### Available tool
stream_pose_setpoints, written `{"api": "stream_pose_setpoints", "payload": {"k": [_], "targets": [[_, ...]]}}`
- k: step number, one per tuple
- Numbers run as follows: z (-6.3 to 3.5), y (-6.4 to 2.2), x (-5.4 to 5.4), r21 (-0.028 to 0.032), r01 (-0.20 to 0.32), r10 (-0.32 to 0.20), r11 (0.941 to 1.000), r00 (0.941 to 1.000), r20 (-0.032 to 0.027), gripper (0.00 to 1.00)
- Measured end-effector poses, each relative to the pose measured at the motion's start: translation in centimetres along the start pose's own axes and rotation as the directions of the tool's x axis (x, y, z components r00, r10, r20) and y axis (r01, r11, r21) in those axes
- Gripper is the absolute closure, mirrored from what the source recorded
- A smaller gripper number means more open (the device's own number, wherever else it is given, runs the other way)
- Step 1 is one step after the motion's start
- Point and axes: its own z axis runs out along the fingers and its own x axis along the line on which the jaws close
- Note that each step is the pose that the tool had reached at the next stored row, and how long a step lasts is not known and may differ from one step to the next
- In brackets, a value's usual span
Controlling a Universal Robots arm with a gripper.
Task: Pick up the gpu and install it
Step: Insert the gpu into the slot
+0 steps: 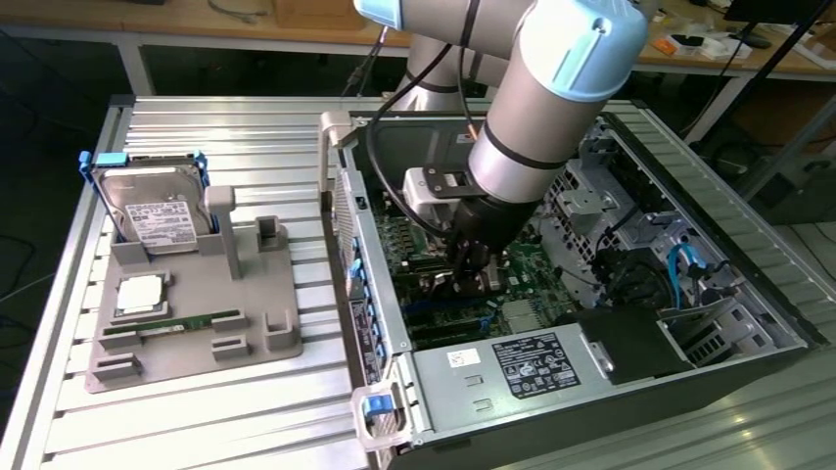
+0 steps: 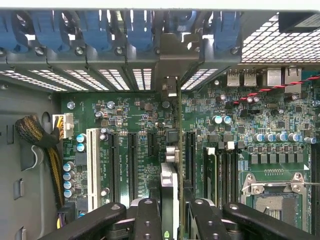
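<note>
Gripping the gpu [image 2: 169,187] edge-on between its two black fingers [image 2: 147,220], the gripper [image 2: 170,222] is clenched on the card's upper edge, with one finger on each flat side. The card hangs straight down from the gripper toward the green motherboard [image 2: 280,125], so from the wrist view it appears as a thin dark strip with a silvery metal rim. Its long axis runs parallel to the black expansion slots [image 2: 132,160] on the motherboard, and its far end, carrying the metal bracket [image 2: 171,87], points at the rear wall of the case where the blue slot clips [image 2: 140,30] sit in a row. The card stands between two of those slots; whether it is already seated in one cannot be told.

In the exterior view the gripper [image 1: 468,264] is lowered inside the open computer case [image 1: 731,245], above the motherboard's middle. Outside the case, on the exterior view's left, a grey holder [image 1: 196,333] carries the hard drive [image 1: 155,211] upright and a green memory stick [image 1: 190,321] lying flat.
</note>
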Motion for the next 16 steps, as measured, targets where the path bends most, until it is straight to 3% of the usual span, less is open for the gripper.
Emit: {"api": "stream_pose_setpoints", "payload": {"k": [6,16], "targets": [[0.09,-0.2,0.0,-0.0007,0.0,0.0,1.0,1.0,-0.0003,0.73],[0.27,0.39,0.01,-0.0004,0.0,0.0,1.0,1.0,0.0001,0.73]]}}
